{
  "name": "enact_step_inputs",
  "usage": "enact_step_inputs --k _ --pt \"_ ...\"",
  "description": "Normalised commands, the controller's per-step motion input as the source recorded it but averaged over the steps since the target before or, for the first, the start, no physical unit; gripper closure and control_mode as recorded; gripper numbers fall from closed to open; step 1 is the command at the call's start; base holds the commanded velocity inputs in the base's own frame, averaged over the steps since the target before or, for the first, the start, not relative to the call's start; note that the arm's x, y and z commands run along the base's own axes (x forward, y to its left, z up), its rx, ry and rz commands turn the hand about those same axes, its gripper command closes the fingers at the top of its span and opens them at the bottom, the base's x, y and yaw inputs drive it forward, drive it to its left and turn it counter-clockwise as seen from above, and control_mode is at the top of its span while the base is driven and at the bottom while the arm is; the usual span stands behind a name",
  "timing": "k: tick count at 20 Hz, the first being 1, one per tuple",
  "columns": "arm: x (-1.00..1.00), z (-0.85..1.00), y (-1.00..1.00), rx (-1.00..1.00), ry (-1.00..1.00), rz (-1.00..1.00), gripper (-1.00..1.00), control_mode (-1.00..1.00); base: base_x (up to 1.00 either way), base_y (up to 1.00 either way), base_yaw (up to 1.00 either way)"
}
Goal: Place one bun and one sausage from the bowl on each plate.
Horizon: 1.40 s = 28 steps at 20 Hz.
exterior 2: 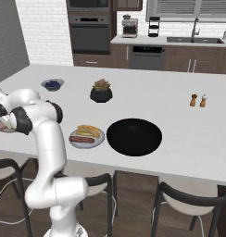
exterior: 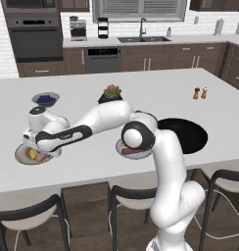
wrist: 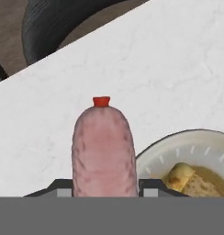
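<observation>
One light grey round plate [exterior 2: 87,137] at 9 o'clock of the emptied shallow black bowl [exterior 2: 134,136] was loaded with a golden bun [exterior 2: 89,130] and sausage. Remaining: the reddish-brown sausage [wrist: 103,149], clamped in the gripper [wrist: 103,193], was held beside the white-rimmed plate [wrist: 187,149] already bearing a bun.

The pale island counter [exterior 2: 179,134] carries a black bowl [exterior 2: 134,136], two plates [exterior 2: 86,139] [exterior: 24,156] (at its nine o'clock), berries bowl [exterior 2: 52,84], plant pot [exterior 2: 101,95], shakers [exterior 2: 198,100].
</observation>
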Motion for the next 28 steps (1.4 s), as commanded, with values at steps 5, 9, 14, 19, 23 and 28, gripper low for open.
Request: enact_step_inputs --k 5,9,14,19,23,28 --pt "-0.07 -0.24 -0.03 0.00 0.00 -0.28 1.00 -1.00 0.00 0.00 0.00" --pt "0.02 -0.29 -0.05 0.00 0.00 -0.28 1.00 -1.00 0.00 0.00 0.00" --pt "0.37 -0.11 0.00 0.01 0.00 -0.20 1.00 -1.00 0.00 0.00 0.00" --pt "0.48 -0.13 0.00 0.04 0.01 -0.14 1.00 -1.00 0.00 0.00 0.00" --pt "0.36 -0.23 0.06 0.01 0.02 -0.04 1.00 -1.00 0.00 0.00 0.00" --pt "0.24 -0.25 0.26 0.00 0.00 0.00 1.00 -1.00 0.00 0.00 0.00"
